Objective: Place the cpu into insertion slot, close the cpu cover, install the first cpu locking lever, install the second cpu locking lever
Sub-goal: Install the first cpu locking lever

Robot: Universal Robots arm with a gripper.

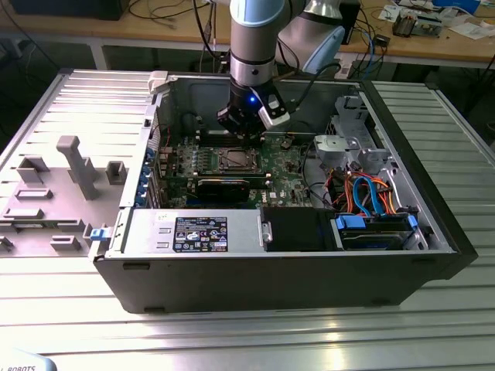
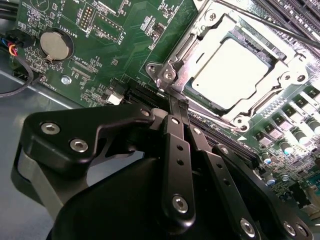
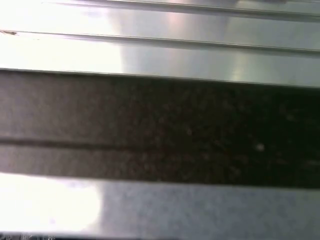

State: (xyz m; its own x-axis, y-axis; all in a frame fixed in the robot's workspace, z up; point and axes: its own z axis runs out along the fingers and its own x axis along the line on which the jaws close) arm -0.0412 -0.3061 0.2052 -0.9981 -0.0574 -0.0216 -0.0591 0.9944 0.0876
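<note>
In the exterior view, the arm reaches down into an open computer case (image 1: 433,232) lying on its side on a ribbed metal table (image 1: 232,332). The gripper (image 1: 246,133) hangs just above the green motherboard (image 1: 286,162), at the far edge of the insertion slot (image 1: 235,160). The slot sits about mid-board, its square sides running parallel with the board's edges. A long black card (image 1: 224,185) lies just in front of the slot, and a bundle of orange and blue cables (image 1: 367,193) fills the case toward the exterior view's right. A black label (image 1: 201,233) with print too small to read sits on the grey box at the front of the case. A grey fixture plate (image 1: 54,185) rests on the table at the exterior view's left.

In the second wrist view, the cpu (image 2: 232,75) lies flat in the slot, its pale metal top facing up and its edges skewed diagonally across the picture. The cpu cover (image 2: 200,45) lies down around the chip, framing it. The black fingers (image 2: 177,145) are drawn close together, with only a narrow gap; their tips meet a thin lever rod (image 2: 167,92) at the cover's corner, though a firm grip cannot be confirmed. A round coin battery (image 2: 56,44) sits well apart on the board.

In the first wrist view, blurred bands of bright metal (image 3: 160,50) and a dark strip (image 3: 160,130) run lengthwise.
</note>
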